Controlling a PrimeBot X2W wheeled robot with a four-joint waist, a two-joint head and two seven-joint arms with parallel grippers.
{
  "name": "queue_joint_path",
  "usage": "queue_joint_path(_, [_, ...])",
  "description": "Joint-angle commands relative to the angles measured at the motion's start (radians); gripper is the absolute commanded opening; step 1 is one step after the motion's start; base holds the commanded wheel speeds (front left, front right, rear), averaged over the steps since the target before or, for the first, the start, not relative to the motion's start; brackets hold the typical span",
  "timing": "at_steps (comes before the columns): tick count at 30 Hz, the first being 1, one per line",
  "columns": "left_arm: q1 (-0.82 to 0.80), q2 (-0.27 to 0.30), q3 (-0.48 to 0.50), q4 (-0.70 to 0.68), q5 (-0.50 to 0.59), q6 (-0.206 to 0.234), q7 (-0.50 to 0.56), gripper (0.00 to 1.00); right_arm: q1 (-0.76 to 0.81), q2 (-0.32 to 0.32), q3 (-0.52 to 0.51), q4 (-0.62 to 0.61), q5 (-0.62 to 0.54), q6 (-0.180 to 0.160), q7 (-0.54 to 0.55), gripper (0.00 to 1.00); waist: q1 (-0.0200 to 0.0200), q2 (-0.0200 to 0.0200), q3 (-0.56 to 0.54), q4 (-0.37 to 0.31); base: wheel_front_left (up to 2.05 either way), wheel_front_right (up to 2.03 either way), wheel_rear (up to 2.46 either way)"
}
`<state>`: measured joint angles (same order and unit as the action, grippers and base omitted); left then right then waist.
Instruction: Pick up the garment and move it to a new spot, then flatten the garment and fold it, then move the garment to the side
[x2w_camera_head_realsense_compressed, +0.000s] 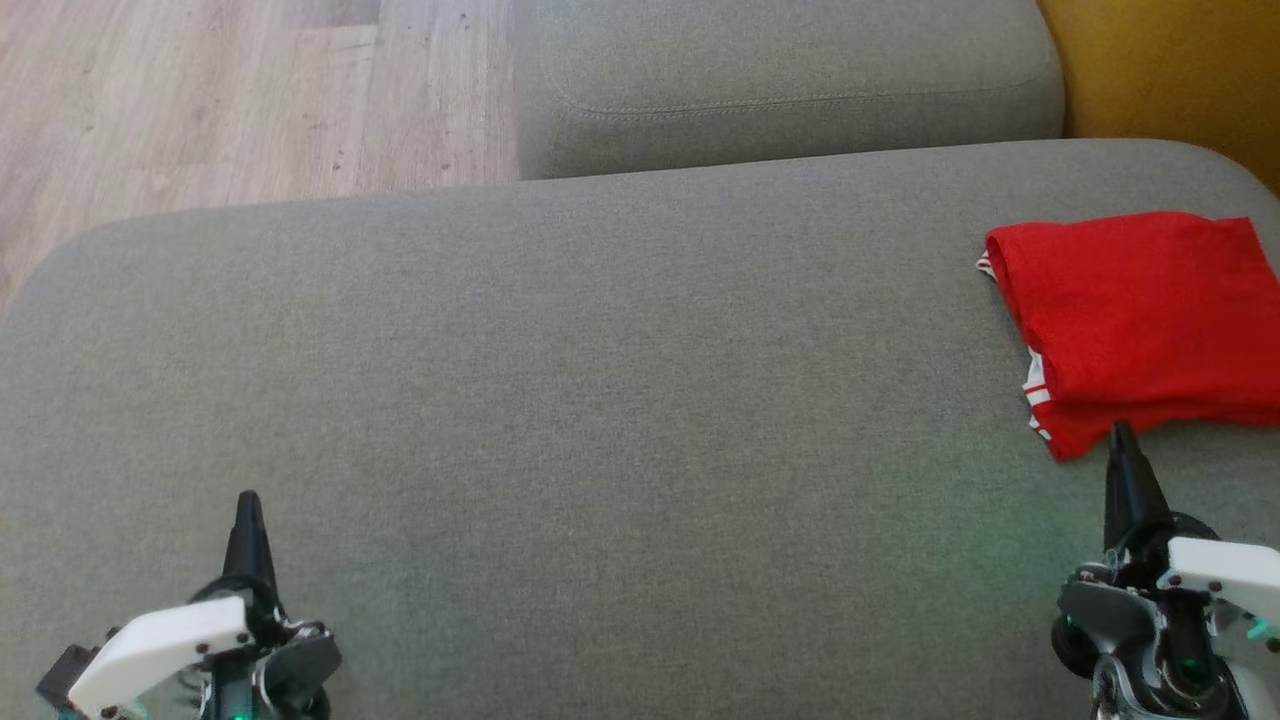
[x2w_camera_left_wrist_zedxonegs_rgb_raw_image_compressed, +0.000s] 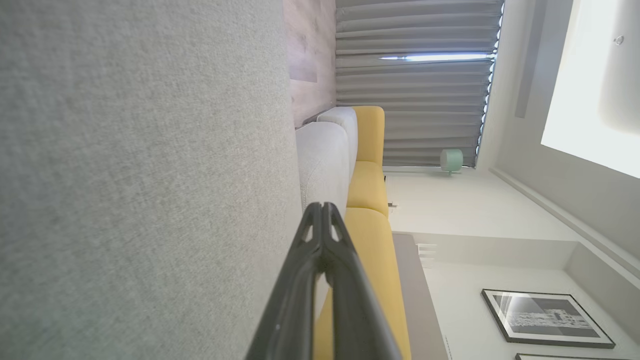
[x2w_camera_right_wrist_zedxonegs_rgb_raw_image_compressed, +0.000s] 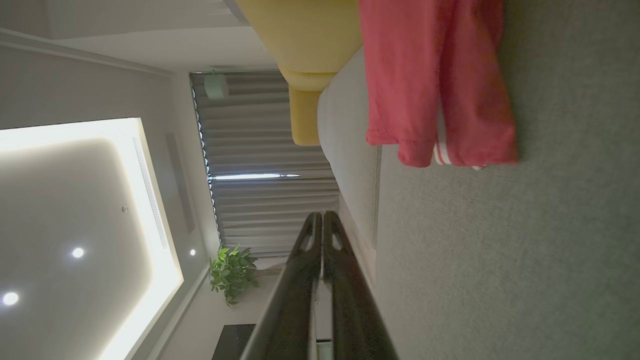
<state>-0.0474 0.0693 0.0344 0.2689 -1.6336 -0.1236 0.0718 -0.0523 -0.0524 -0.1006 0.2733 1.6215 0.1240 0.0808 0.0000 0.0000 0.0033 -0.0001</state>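
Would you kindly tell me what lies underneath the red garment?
The red garment lies folded on the grey seat cushion. White stripes peek from its lower layers; anything between the folds is covered.

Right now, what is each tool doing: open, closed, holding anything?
Left tool: closed, holding nothing.
Right tool: closed, holding nothing; the folded red garment lies ahead of it on the grey cushion.

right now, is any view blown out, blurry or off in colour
head view: sharp, evenly lit, faint green glow on the cushion beside the right gripper; left wrist view: ceiling light blown out; right wrist view: dimmer, garment soft and washed pinkish
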Motion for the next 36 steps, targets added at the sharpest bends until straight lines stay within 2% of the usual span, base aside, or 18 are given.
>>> queue_joint_path(1, [-0.057,0.01,0.039,-0.026,-0.008,-0.007,0.009,0.0,-0.053,-0.02,0.018,-0.03,0.013,0.007,0.007,0.0,0.0,0.0,0.0,0.0,0.0,0.0,0.0])
queue_joint_path(36, [-0.058,0.0,0.053,-0.025,0.003,-0.007,0.021,0.0,-0.054,-0.012,0.007,-0.03,0.004,0.007,0.016,0.0,0.0,0.0,0.0,0.0,0.0,0.0,0.0])
